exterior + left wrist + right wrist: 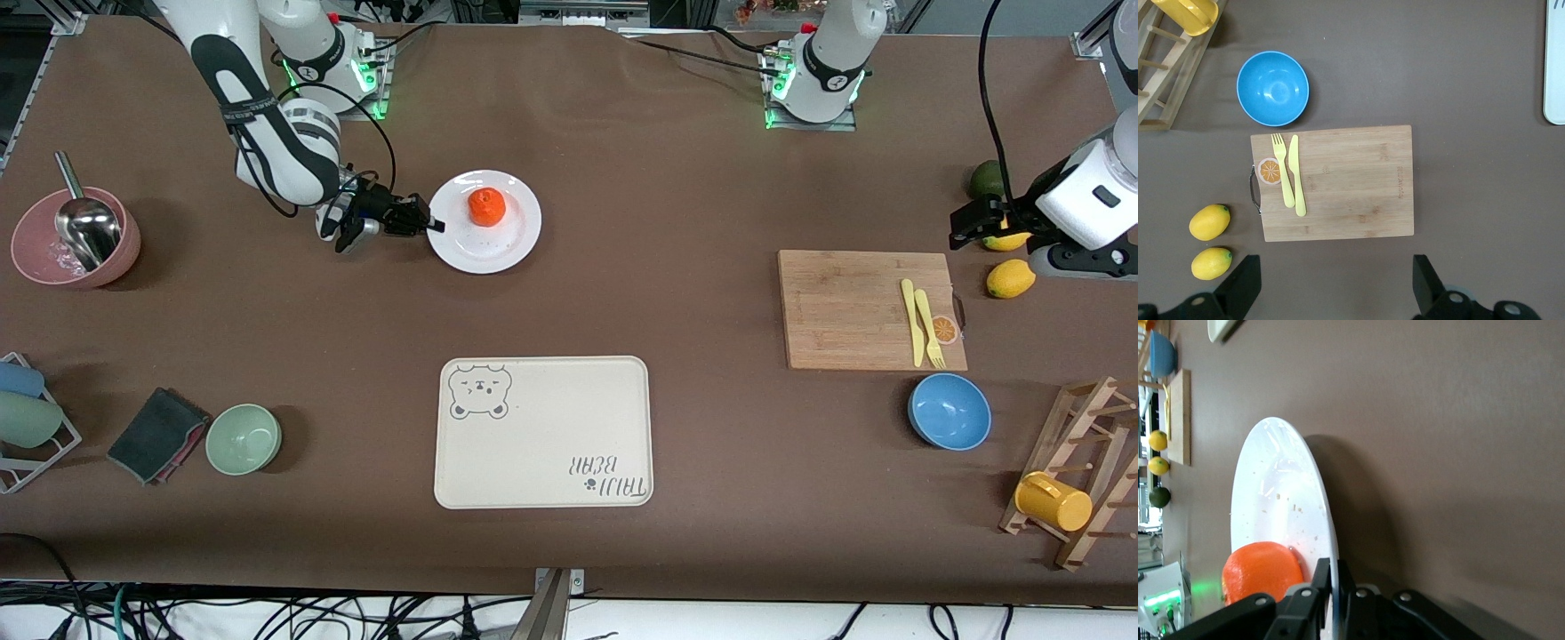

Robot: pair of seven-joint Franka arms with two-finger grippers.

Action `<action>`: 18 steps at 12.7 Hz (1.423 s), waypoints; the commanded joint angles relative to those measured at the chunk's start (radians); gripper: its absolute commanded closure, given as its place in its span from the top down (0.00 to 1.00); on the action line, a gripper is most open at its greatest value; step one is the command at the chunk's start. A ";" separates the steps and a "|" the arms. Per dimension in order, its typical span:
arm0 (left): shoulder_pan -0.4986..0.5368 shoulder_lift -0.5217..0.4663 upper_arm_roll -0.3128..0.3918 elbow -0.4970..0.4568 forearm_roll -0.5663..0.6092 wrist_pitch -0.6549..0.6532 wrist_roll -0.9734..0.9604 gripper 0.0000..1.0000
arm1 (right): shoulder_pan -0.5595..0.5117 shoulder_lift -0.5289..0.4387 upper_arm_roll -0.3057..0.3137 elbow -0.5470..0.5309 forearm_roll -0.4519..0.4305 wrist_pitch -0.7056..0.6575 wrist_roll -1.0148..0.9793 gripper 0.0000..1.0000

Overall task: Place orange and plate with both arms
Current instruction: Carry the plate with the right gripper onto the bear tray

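The right gripper (433, 224) is pinched tight on the rim of the white plate (511, 233). The right wrist view shows 1 finger above the rim and 1 below it. The orange (487, 206) sits on the plate, a little off the middle, toward the robots' bases. The plate is low over the brown worktop (676, 178), farther from the front camera than the cream tray (543, 433). I cannot tell if the plate touches the worktop.

The tray has a bear face in 1 corner and some words, upside down in the front view.

The left gripper (973, 220) waits over the lemons at the left arm's end of the worktop. Its fingers (1245, 283) are spread wide and hold nothing. The front view shows 1 lemon (1010, 278) whole, and the gripper partly hides the other. The left wrist view shows both lemons (1209, 222), and faint writing on the wooden cutting board (1358, 183) that I cannot read. A yellow fork (1283, 170) and a yellow knife (1297, 175) lie on the board by an orange-slice sticker (1269, 171). The blue bowl (1273, 88) sits near the board.
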 commanded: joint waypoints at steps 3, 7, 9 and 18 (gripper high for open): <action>-0.007 0.011 0.004 0.024 0.018 -0.020 0.023 1.00 | -0.011 0.012 0.001 0.190 -0.060 0.015 0.277 0.00; -0.014 0.017 0.002 0.024 0.018 -0.022 0.021 1.00 | -0.011 0.145 -0.021 0.482 -0.284 0.009 0.576 0.00; -0.014 0.017 0.002 0.024 0.018 -0.023 0.021 1.00 | -0.011 0.285 -0.021 0.654 -0.292 0.010 0.606 0.00; -0.014 0.017 0.002 0.024 0.018 -0.026 0.021 1.00 | 0.030 0.617 -0.019 1.037 -0.295 0.064 0.661 0.00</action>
